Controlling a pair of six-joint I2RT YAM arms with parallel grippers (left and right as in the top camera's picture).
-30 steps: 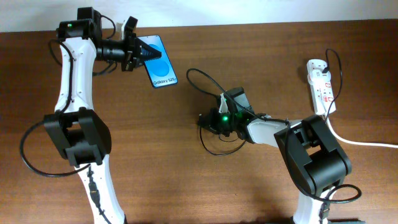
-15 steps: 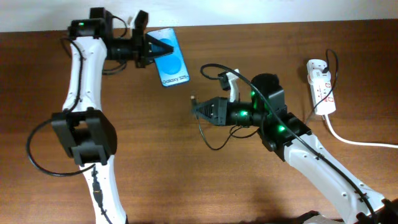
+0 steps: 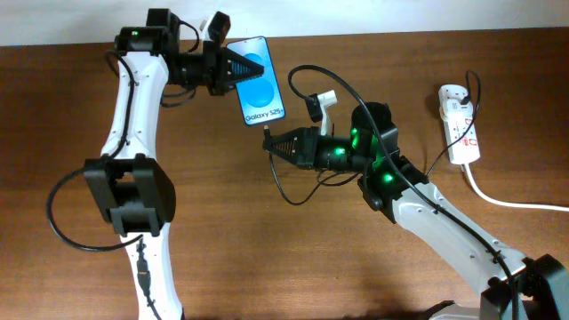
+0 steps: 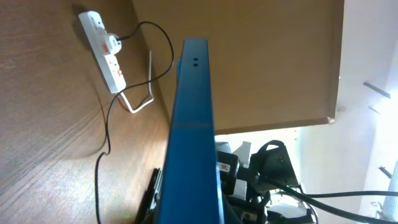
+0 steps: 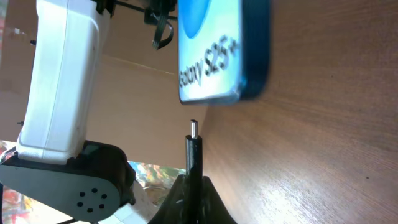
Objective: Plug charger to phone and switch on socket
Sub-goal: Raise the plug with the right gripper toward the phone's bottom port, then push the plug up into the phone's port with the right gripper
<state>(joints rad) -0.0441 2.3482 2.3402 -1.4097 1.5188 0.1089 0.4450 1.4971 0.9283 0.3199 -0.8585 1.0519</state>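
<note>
My left gripper (image 3: 233,68) is shut on the phone (image 3: 259,80), holding its top end above the table; the blue "Galaxy S25" screen faces up. In the left wrist view I see the phone's blue edge (image 4: 193,124) with its port holes. My right gripper (image 3: 283,144) is shut on the charger plug (image 3: 268,133), its metal tip pointing at the phone's lower end with a small gap. The right wrist view shows the plug (image 5: 193,149) just below the phone (image 5: 214,50). The thin black cable (image 3: 298,191) loops on the table. The socket (image 3: 460,123) lies at the far right.
A thick white cord (image 3: 511,201) runs from the socket off the right edge. The thin black cable passes under my right arm toward the socket. The socket also shows in the left wrist view (image 4: 106,50). The wooden table's back edge is just behind the phone.
My left gripper has carried the phone to the right. My right gripper has lifted the charger plug from the table and moved it up-left, close to the phone's lower end.
</note>
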